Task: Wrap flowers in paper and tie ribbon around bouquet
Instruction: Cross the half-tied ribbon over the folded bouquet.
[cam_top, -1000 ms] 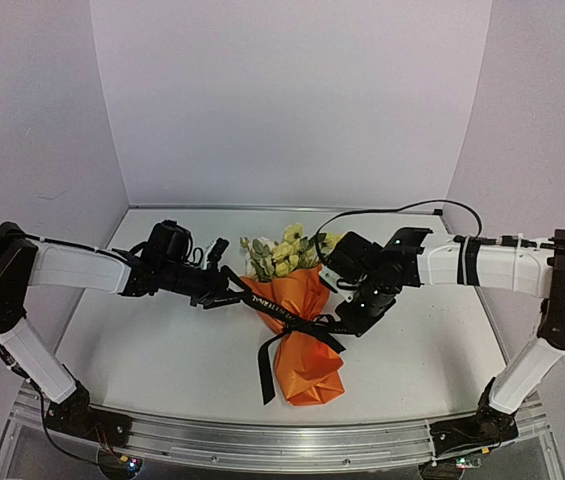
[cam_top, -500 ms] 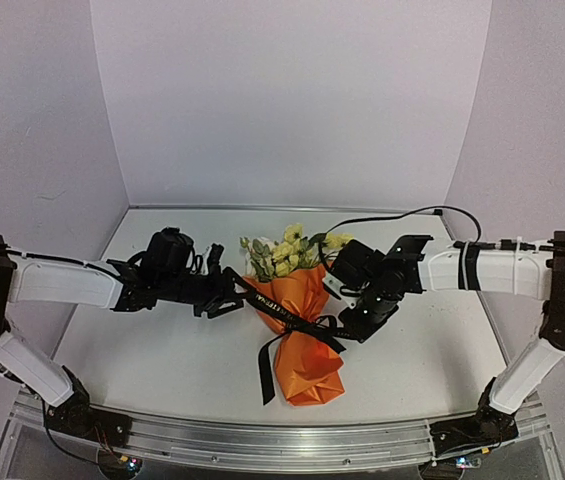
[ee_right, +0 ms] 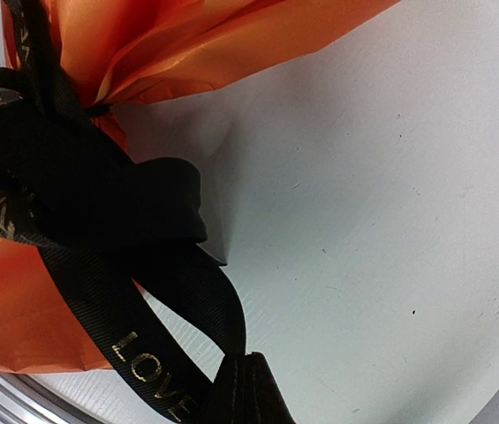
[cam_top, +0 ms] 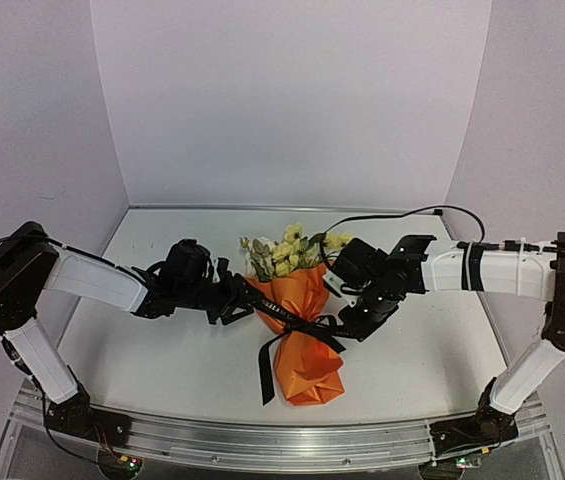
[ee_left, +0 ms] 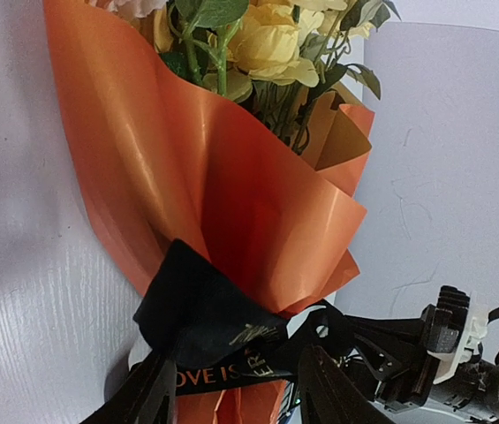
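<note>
top external: set high at the near edge, whole table (cam_top: 162,360) looked down on | left wrist: held close beside the bouquet (ee_left: 214,194) | right wrist: held closer, at the ribbon (ee_right: 99,203) knot | shared: cinched bouquet waist

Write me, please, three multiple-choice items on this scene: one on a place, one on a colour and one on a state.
1. In the top view, the flowers of the bouquet point toward: A the back wall; B the arm bases; C the left wall.
2. The outer face of the paper is: A blue; B orange; C white.
3. The right gripper is: A wide open above the flowers; B shut on a stem; C shut on the ribbon.

1 A: the blooms lie at the far end of the bouquet.
2 B: the left wrist view shows an orange cone.
3 C: in the right wrist view the black ribbon runs into the closed jaws.
</note>
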Motion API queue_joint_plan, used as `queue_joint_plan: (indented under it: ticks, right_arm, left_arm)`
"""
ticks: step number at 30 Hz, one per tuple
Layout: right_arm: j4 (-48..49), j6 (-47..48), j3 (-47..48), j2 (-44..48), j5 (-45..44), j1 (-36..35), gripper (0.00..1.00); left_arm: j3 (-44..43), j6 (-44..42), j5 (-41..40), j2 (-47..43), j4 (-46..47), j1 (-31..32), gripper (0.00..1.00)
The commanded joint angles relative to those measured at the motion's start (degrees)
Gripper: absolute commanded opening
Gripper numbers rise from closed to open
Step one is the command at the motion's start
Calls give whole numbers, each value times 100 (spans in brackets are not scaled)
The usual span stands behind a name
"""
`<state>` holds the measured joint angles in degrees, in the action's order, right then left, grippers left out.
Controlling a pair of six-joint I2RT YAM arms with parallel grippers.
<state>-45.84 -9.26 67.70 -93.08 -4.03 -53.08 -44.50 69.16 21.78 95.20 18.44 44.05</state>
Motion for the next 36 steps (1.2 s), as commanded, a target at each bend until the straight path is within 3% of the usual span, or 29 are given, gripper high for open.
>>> queue_joint_plan:
  ticks: [1,10,19,36]
  right_arm:
    - [105,-78,-17,135,-54,-39,0]
    - [128,-91,-18,110,-60,-38,0]
    - [136,-94,-16,78,-115,-39,0]
    - [93,-58,-134,136,-465,-38,0]
  left_arm:
    - [-309,235,-82,207,632,25,48]
    - [-372,325,-29,546,1009,24,34]
    - [-255,309,177,514,1323,24,1]
    - [42,-169,793,20,984,-360,0]
